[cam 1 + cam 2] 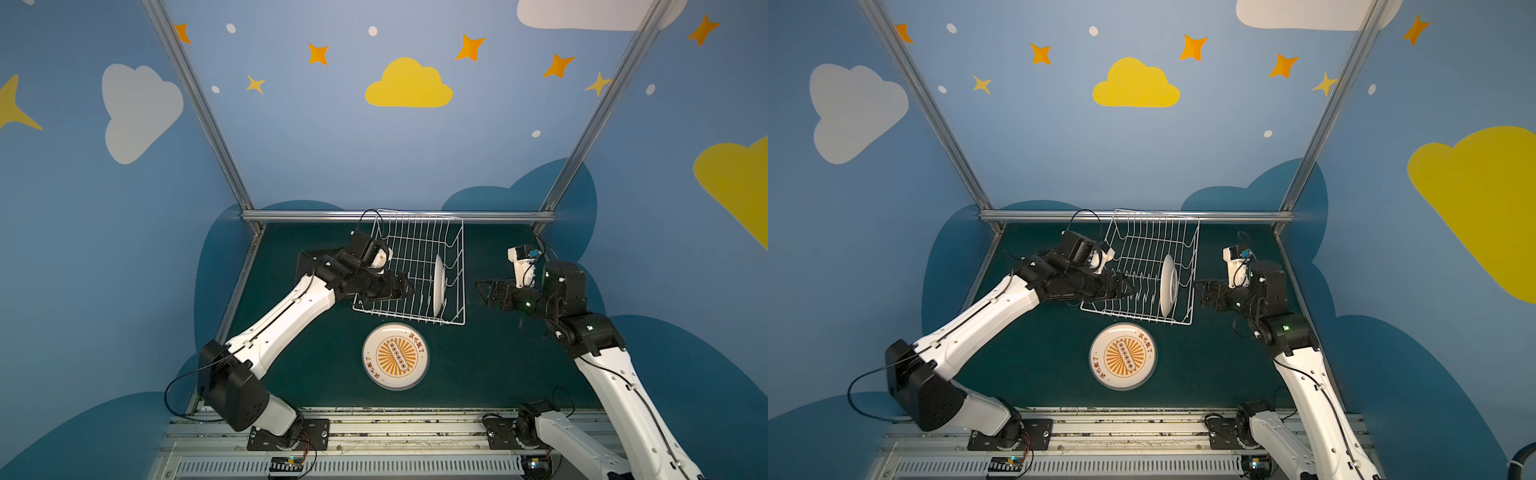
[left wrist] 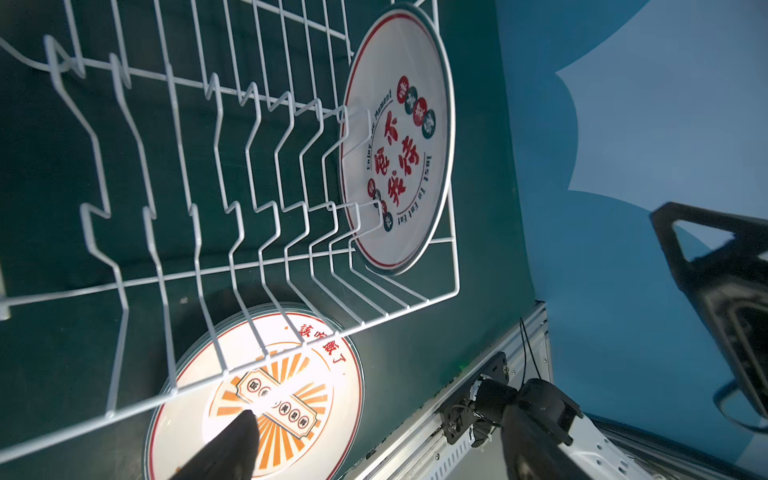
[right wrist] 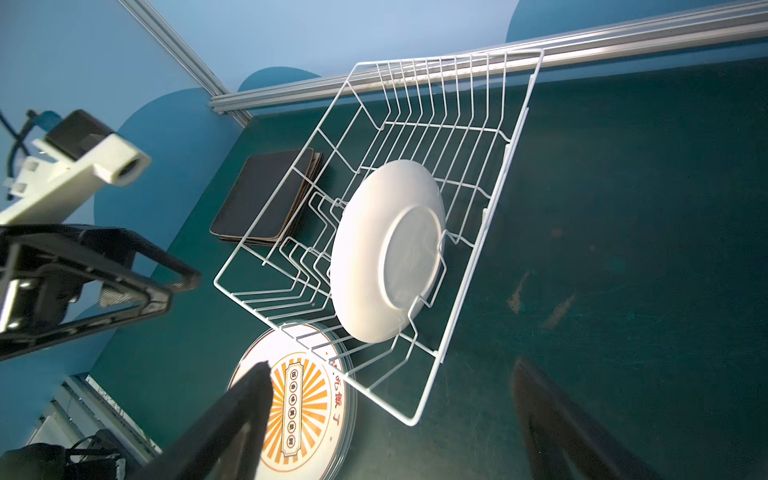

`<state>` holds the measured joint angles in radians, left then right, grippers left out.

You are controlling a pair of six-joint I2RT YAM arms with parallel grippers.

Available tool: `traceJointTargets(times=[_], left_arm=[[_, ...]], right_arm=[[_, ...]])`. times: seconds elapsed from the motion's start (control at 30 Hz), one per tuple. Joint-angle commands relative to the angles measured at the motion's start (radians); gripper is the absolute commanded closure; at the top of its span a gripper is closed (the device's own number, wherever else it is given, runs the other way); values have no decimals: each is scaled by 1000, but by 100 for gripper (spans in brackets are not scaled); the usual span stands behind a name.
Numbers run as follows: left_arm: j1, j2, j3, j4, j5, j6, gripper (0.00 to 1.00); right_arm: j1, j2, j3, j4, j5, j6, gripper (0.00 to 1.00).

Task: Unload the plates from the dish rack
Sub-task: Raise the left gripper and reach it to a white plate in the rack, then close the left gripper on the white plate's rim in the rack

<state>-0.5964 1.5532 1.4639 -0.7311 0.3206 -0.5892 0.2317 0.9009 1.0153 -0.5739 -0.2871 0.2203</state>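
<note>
Dish rack (image 1: pixel 463 270) with one upright round plate (image 1: pixel 438 286); left pincer (image 1: pixel 410 289), right pincer (image 1: pixel 481 293) both spread, empty

dish rack (image 1: pixel 409 266) mostly open, one plate (image 1: pixel 439 286) standing

You are looking at the dish rack (image 1: pixel 409 266) sitting at the far middle of the table, a white wire basket with flared sides. One round white plate (image 1: pixel 439 284) is standing on edge between the tines near the rack's right end, with its red-lettered face pointing left and its plain back pointing right. Just near of the rack, a stack of round plates (image 1: pixel 395 357) is lying flat, orange sunburst facing up. Left of the rack, the black square plates (image 3: pixel 266 195) are lying stacked, backs up.
</note>
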Motion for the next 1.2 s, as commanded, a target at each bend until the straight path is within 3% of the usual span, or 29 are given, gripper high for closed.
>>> traceJointTargets(times=[0.0,0.27,0.63,0.87,1.17], left_arm=[[-15,82,73,39,-43,4,14],[-64,326,331,36,-41,29,22],[-101,579,606,-124,-60,76,48],[-113,622,659,-161,-123,69,60],[-123,656,660,-120,-116,-10,74]], right_arm=[[-13,-8,-4,-48,29,-7,10],[-62,-31,-1,-76,37,-22,10],[-134,-28,-2,-85,-3,-18,10],[-162,-28,-14,-77,-30,-16,10],[-178,-17,-26,-56,-56,9,10]])
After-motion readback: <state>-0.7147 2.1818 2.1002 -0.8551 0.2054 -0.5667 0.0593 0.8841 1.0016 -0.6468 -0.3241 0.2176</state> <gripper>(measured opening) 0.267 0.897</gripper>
